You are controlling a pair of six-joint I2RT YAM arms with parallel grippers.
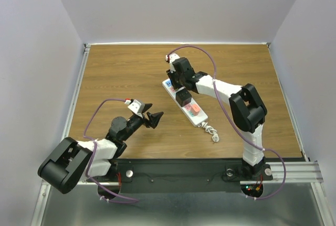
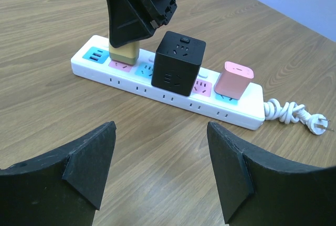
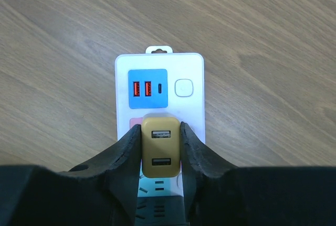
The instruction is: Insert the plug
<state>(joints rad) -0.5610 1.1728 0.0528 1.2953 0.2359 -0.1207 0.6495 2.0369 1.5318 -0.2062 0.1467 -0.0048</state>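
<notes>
Right pincer: closed on the gold plug, which is clamped by its two sides between the black fingers.
Left pincer: held open with nothing between its fingers, raised over the table and well apart from the strip.
Table: a wood-grain top, on which the strip is laid diagonally.
Power strip: long and white, with a blue USB panel at one end and a coiled white cord at the other.
Black cube adapter: seated at mid-strip.
Pink charger: seated upright near the cord end.
Gold plug: held upright over the pink socket just beside the USB panel, its base at the strip's top. Whether the prongs are fully seated cannot be told.
</notes>
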